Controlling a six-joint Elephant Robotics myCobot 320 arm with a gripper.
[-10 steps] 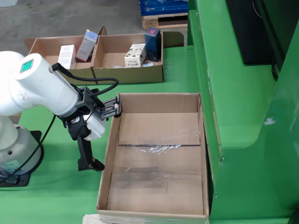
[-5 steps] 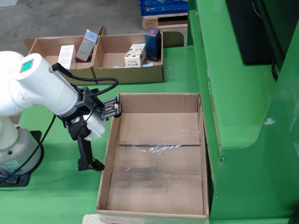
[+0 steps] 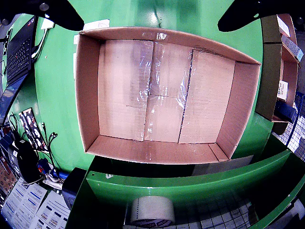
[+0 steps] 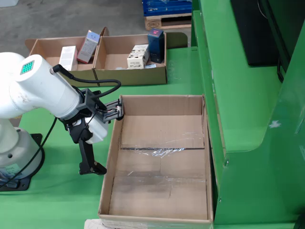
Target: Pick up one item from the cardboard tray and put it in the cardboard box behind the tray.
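Observation:
In the view from the side, a two-part cardboard tray (image 4: 131, 76) stands at the back. Its left part holds a white carton (image 4: 68, 57) and a pink-grey carton (image 4: 88, 46). Its right part holds a white carton (image 4: 137, 56) and a dark blue carton (image 4: 156, 45). A large cardboard box (image 4: 162, 191), taped and empty, lies nearer. My gripper (image 4: 110, 141) hangs open at the box's left wall, holding nothing. In the view that rides on the gripper, the gripper (image 3: 150, 26) spreads wide above the box (image 3: 119, 95), and the tray (image 3: 274, 71) shows at the right edge.
A raised green bench (image 4: 238, 95) walls the box's right side in the side view. My white base (image 4: 14, 157) stands at the left. A pallet (image 4: 167, 21) sits behind the tray. The gripper view shows a tape roll (image 3: 152, 210), a laptop (image 3: 19, 47) and cables (image 3: 28, 138).

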